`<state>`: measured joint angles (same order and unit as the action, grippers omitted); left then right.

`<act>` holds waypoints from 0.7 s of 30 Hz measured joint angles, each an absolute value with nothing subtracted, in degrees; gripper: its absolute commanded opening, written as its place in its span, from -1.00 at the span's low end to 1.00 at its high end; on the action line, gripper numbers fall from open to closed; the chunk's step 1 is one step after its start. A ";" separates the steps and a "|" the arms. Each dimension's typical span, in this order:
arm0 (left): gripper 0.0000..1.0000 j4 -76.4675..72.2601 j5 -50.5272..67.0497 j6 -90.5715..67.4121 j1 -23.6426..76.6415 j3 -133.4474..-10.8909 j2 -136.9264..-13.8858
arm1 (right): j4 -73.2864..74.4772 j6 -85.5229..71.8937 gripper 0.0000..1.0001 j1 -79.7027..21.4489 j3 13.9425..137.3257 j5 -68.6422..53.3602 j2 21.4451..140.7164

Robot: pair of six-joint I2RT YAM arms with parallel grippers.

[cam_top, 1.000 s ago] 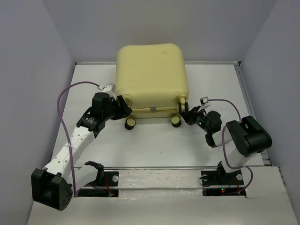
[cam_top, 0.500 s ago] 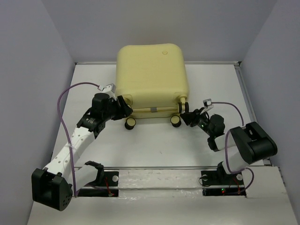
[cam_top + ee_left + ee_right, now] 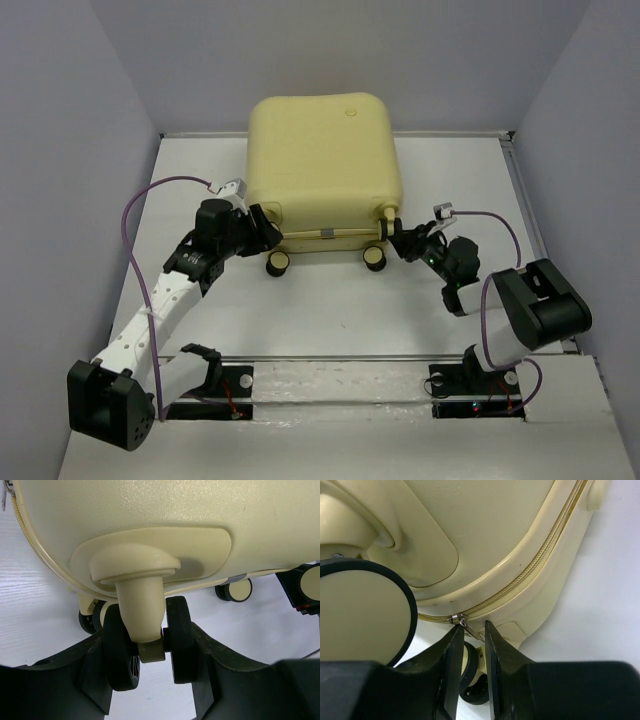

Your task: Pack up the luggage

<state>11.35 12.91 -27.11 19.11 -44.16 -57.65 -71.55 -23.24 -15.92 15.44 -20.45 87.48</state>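
The luggage (image 3: 325,150) is a pale-yellow hard-shell case lying closed and flat at the back of the white table (image 3: 320,310). My left gripper (image 3: 268,232) is at its near left corner. In the left wrist view the luggage (image 3: 175,510) fills the top, and the left gripper (image 3: 149,650) is shut on the black double wheel (image 3: 177,635), one finger pressing each side. My right gripper (image 3: 392,238) is at the near right corner. Seen from the right wrist, that gripper (image 3: 474,630) stands narrowly open with the metal zipper pull (image 3: 462,623) slanting across the gap below the luggage (image 3: 495,520).
Two more wheels (image 3: 278,263) (image 3: 375,258) stick out from the luggage's near edge. Grey walls close in the table on the left, back and right, with a raised rail (image 3: 520,190) along the right side. A large wheel (image 3: 360,615) sits just left of the right fingers.
The right wrist drew back slightly from the luggage's corner, then rose, and its jaws parted a little. The left arm and the luggage have not moved.
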 measured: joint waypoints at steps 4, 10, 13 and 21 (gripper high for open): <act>-0.89 11.31 12.84 -27.14 19.07 -43.99 -57.63 | -71.75 -23.59 -0.66 -15.62 16.10 -20.56 88.64; -0.89 11.09 12.64 -27.62 19.03 -43.68 -57.56 | -74.30 -25.87 -0.86 -15.42 17.54 -21.21 92.38; -0.88 10.48 12.95 -28.56 18.98 -43.31 -57.49 | -75.77 -28.58 -0.86 -15.62 17.82 -21.47 93.73; -0.88 3.64 16.05 -36.18 17.65 -40.25 -58.13 | -76.66 -21.96 -0.86 -37.87 15.46 11.49 92.03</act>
<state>3.64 16.05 -36.18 17.65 -40.25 -58.13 -76.66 -21.96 -37.87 15.46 11.49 92.03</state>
